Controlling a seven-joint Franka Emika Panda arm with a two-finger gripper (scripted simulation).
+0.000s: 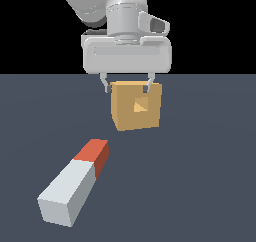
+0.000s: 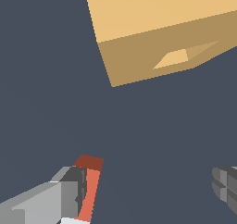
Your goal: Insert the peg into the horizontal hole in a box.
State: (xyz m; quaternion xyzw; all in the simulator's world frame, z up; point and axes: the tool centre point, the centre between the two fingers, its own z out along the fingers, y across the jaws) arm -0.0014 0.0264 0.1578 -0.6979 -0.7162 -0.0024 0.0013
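Robot hand (image 1: 127, 84) hangs above the dark grey bench (image 1: 200, 186), fingers spread, gripping nothing. Long square bar, pale grey-white with a red end (image 1: 75, 183), lies flat on the bench, red end toward the tan-orange cube (image 1: 136, 106). Cube's small square hole (image 1: 140, 105) faces the bar; the two are apart.

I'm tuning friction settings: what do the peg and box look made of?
Both are flat simulator renders, so the material stays open. The peg looks like matte painted plastic or wood: plain grey-white with a red end, no grain or shine. The box looks like matte tan wood or cardboard: even colour, sharp edges, no gloss.
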